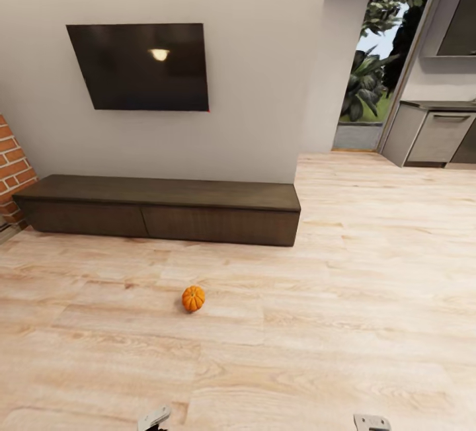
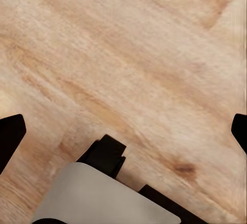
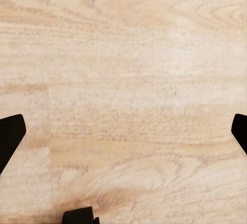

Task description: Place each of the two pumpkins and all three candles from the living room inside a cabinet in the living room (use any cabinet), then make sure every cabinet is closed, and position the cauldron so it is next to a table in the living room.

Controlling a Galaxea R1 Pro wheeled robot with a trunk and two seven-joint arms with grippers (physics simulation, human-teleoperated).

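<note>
One small orange pumpkin point(image 1: 193, 298) sits on the light wood floor in the head view, a short way in front of the cabinet point(image 1: 158, 209), a long low dark-brown console against the wall with both drawer fronts shut. Candles, the other pumpkin and the cauldron are out of view. My left gripper point(image 2: 123, 131) stands open over bare floor, its dark fingertips point(image 2: 10, 134) far apart. The right gripper point(image 3: 123, 131) is open too, fingertips point(image 3: 10, 131) wide over floorboards. Bits of both arms peek in at the head view's lower edge.
A black TV point(image 1: 139, 66) hangs on the wall above the console. Red brickwork point(image 1: 12, 166) stands at the far left. To the right, grey kitchen units point(image 1: 436, 133) and a doorway to greenery point(image 1: 373, 54). Part of my grey base point(image 2: 98, 198) shows below the left gripper.
</note>
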